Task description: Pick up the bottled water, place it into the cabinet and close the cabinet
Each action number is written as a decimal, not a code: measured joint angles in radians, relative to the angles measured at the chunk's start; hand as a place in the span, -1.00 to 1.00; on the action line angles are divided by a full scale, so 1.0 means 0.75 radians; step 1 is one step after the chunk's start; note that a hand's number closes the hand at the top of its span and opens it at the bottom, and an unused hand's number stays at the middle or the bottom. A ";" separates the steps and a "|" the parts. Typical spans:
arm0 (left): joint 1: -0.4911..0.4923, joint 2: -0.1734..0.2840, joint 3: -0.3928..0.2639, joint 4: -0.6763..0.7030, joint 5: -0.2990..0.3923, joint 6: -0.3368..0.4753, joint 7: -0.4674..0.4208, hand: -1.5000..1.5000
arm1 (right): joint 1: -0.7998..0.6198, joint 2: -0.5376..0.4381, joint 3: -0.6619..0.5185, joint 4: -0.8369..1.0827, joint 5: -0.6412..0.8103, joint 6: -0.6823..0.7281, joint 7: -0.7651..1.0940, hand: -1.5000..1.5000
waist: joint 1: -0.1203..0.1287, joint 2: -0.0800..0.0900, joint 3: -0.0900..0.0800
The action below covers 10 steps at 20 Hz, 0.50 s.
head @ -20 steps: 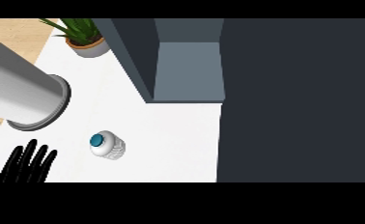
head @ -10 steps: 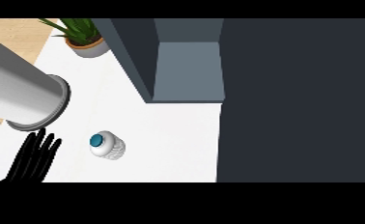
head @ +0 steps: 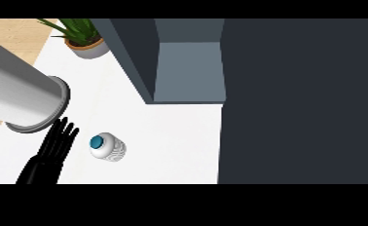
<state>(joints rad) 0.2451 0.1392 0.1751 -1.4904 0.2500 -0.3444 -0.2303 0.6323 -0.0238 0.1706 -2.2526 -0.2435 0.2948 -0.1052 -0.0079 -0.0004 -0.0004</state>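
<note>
The bottled water (head: 108,147) stands upright on the white counter (head: 173,142), seen from above as a white ribbed body with a blue cap. My left hand (head: 49,156) comes in from the lower left edge, open with straight fingers pointing up. Its fingertips lie just left of the bottle, with a small gap between them. The dark cabinet (head: 287,98) fills the right side; its open compartment (head: 188,71) shows a grey-blue floor up and to the right of the bottle. My right hand is not visible.
A large grey cylinder (head: 28,98) reaches in from the left edge, just above my fingertips. A potted plant (head: 84,42) stands at the back left. The cabinet's dark side panel (head: 133,57) runs along the compartment's left.
My left hand has moved up and to the right, from the lower left corner to beside the bottle. The bottle has not moved.
</note>
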 measured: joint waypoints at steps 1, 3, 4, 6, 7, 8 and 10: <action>-0.007 0.001 0.006 0.021 0.004 -0.003 0.004 -1.00 | -0.004 0.000 0.001 -0.018 -0.009 -0.008 0.019 -1.00 | 0.001 0.000 0.000; -0.051 0.006 0.023 0.111 0.001 -0.010 -0.018 -1.00 | 0.017 0.000 0.018 -0.051 -0.006 -0.013 0.032 -1.00 | 0.000 0.000 0.000; -0.062 0.014 0.037 0.159 0.007 -0.026 -0.037 -1.00 | 0.021 -0.001 0.007 -0.028 -0.013 -0.001 0.007 -1.00 | 0.000 0.000 0.000; -0.131 0.018 0.052 0.275 0.001 -0.027 -0.056 -1.00 | 0.023 -0.008 0.002 -0.035 -0.030 0.003 0.016 -1.00 | -0.001 0.000 0.000; -0.156 0.013 0.051 0.312 -0.007 -0.022 -0.064 -1.00 | 0.025 -0.009 -0.001 -0.036 -0.035 0.005 0.012 -1.00 | -0.001 0.000 0.000; -0.175 0.016 0.055 0.363 -0.008 -0.034 -0.078 -1.00 | 0.014 -0.001 0.013 -0.038 -0.022 -0.007 0.023 -1.00 | -0.001 0.000 0.000; -0.211 0.031 0.072 0.451 0.000 -0.065 -0.109 -1.00 | 0.003 -0.009 -0.018 0.003 -0.038 0.011 -0.009 -1.00 | 0.000 0.000 0.000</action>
<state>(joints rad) 0.0868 0.1622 0.2290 -1.1522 0.2500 -0.3928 -0.3120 0.6349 -0.0306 0.1568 -2.2507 -0.2719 0.3031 -0.1119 -0.0079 -0.0002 -0.0006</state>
